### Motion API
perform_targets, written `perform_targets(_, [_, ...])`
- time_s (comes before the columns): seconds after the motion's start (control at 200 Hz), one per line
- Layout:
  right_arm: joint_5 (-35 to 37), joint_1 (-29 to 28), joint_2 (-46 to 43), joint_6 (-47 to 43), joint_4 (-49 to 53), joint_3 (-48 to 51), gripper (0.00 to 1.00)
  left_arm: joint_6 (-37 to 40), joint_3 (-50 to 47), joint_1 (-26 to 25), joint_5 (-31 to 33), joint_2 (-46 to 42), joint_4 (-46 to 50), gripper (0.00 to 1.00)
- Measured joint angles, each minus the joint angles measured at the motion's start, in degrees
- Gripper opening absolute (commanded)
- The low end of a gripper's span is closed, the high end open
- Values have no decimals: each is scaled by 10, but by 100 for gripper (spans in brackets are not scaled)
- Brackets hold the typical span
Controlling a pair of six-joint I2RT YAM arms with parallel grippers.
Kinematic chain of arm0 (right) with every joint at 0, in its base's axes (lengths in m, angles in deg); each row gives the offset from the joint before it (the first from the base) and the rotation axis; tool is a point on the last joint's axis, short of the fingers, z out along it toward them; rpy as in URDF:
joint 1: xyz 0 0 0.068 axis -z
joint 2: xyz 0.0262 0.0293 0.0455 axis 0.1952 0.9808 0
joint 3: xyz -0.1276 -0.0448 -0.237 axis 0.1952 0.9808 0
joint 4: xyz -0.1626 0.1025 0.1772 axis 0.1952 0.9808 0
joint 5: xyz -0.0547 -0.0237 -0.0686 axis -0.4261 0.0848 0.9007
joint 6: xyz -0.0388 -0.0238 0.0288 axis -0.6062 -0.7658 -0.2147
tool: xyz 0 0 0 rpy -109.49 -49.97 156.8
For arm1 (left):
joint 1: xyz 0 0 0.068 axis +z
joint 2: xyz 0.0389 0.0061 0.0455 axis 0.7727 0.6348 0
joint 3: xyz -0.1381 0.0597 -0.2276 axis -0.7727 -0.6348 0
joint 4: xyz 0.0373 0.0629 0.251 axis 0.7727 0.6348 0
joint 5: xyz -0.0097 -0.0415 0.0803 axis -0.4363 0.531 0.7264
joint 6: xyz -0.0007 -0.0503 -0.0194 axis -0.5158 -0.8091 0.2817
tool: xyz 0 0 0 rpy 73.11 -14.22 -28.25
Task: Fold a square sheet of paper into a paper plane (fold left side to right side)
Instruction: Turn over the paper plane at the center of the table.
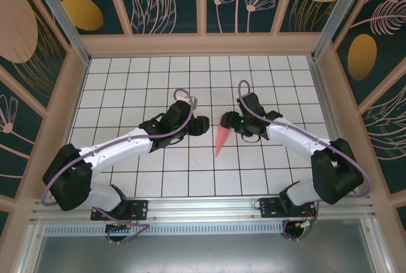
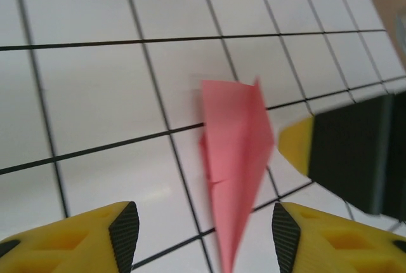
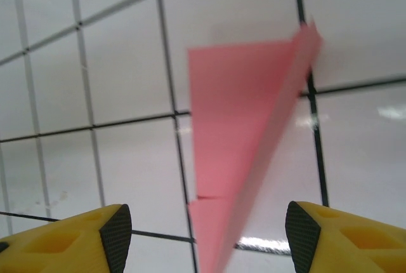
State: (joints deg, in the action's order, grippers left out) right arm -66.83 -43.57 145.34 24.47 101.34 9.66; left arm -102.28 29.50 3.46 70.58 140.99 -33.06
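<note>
Paper plane point(image 1: 221, 135), one slim pink-red folded-paper dart, lies on the white gridded table point(image 1: 127, 76) between two grippers. Left gripper point(image 2: 204, 225) and right gripper point(image 3: 206, 232) both are part open, with the dart just ahead of each, ungripped.

Count of items:
- One plane point(image 1: 222, 138), pink-red, a pointed dart.
- Two arms: left arm point(image 1: 120, 147) and right arm point(image 1: 293, 132).
- Two grippers: left gripper point(image 1: 202, 124) and right gripper point(image 1: 228, 121).
- Two yellow fingers point(image 2: 82, 238) per gripper, four in all.
- One black pad point(image 2: 125, 227) per finger, four in all.
- Two purple cables point(image 1: 183, 91), one per arm.
- One table point(image 1: 127, 82), white with a black grid.
</note>
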Motion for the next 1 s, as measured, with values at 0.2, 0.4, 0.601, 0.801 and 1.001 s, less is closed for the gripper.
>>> perform_targets(0.2, [19,-21,34,42,-6,11,53,-2,-14,0,70,-18,14,64])
perform_targets(0.4, [21,-24,74,51,-8,10,35,-4,-37,0,113,-66,14,69])
perform_targets(0.601, [20,-27,98,41,-9,-6,5,-4,-49,0,139,-95,21,71])
perform_targets(0.801, [-2,-42,93,-9,-7,-57,0,-7,-58,0,170,-115,27,75])
perform_targets(1.001, [-76,-39,69,-50,-35,-76,0,-19,-73,0,210,-151,28,82])
